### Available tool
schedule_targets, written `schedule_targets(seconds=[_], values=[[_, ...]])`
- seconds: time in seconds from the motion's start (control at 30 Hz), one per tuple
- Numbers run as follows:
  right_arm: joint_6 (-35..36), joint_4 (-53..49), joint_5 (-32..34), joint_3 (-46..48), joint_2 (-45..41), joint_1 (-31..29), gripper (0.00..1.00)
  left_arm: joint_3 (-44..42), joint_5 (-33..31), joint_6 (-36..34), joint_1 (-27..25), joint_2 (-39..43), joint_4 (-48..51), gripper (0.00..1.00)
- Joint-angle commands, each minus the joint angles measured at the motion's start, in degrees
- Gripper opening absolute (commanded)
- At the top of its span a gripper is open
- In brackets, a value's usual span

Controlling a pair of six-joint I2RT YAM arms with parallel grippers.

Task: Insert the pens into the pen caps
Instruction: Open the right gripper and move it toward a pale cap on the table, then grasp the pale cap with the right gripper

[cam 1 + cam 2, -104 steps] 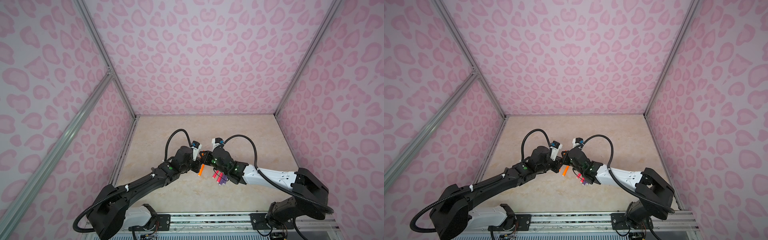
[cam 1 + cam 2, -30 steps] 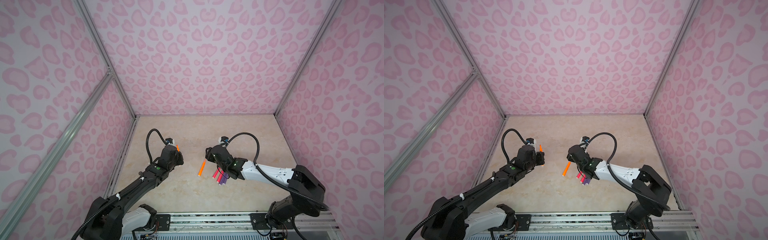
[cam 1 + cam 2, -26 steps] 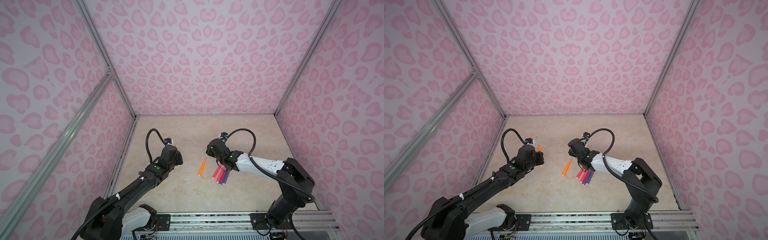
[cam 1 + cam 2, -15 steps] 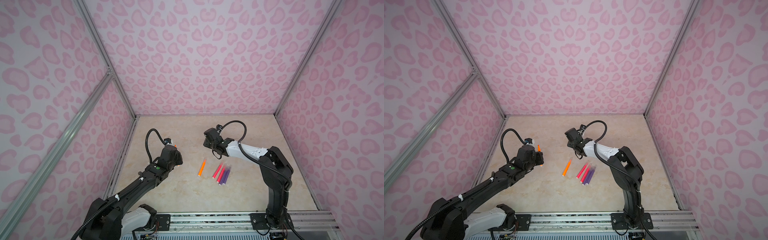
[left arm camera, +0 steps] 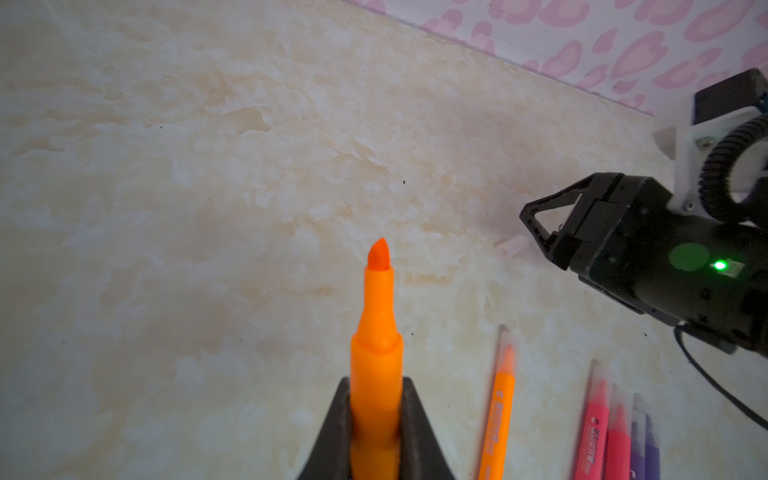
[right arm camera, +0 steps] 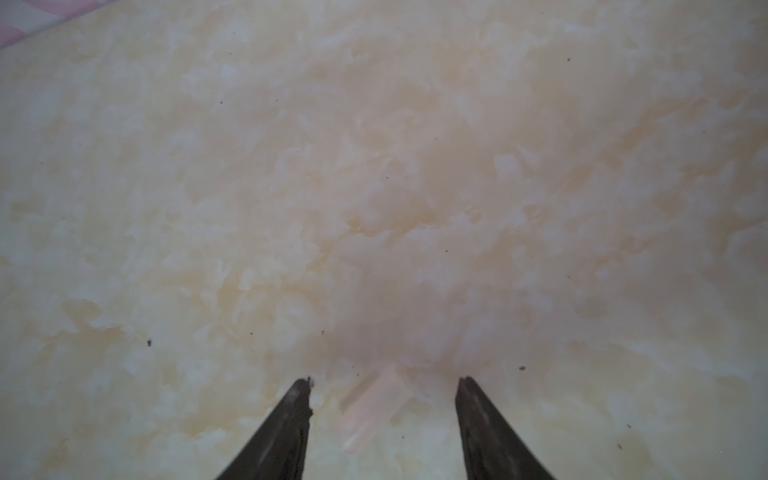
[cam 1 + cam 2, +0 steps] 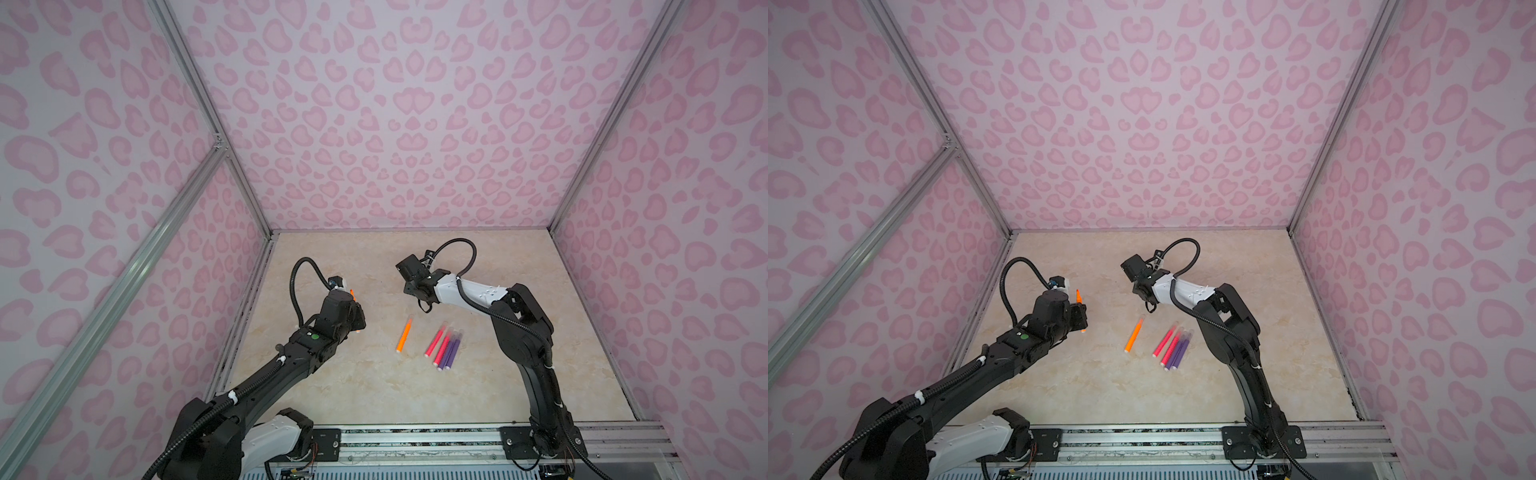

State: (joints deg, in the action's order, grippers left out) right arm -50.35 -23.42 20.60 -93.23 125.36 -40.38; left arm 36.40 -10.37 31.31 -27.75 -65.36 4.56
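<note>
The 1 loose pen cap [image 6: 374, 405] is lying flat on the worktop [image 6: 208, 208], apart from the pens. The right fingers [image 6: 286, 424] are standing roughly half open on either side of it and are not yet gripping it. The left fingers [image 5: 332, 428] are clamping an orange pen [image 5: 376, 353] clear of the worktop, with its tip bare. 5 pens [image 7: 435, 343] are lying mid-worktop. Translucent sleeves appear to be covering their tips, so probably only 1 insertion is remaining.
</note>
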Motion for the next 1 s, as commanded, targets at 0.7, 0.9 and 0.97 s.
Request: schedule_targets(seconds=[0.7, 0.9, 0.97], values=[[-0.3, -0.2, 0.4, 2.9, 0.1, -0.9, 0.4, 1.2, 1.8, -0.4, 0.1, -1.1, -0.7, 0.03], [-0.3, -0.1, 0.4, 3.2, 0.3, -0.9, 0.38, 1.2, 2.0, -0.4, 0.1, -1.2, -0.8, 0.03], [-0.3, 0.0, 0.1, 3.2, 0.4, -0.9, 0.38, 1.3, 2.0, -0.4, 0.1, -1.2, -0.8, 0.03]])
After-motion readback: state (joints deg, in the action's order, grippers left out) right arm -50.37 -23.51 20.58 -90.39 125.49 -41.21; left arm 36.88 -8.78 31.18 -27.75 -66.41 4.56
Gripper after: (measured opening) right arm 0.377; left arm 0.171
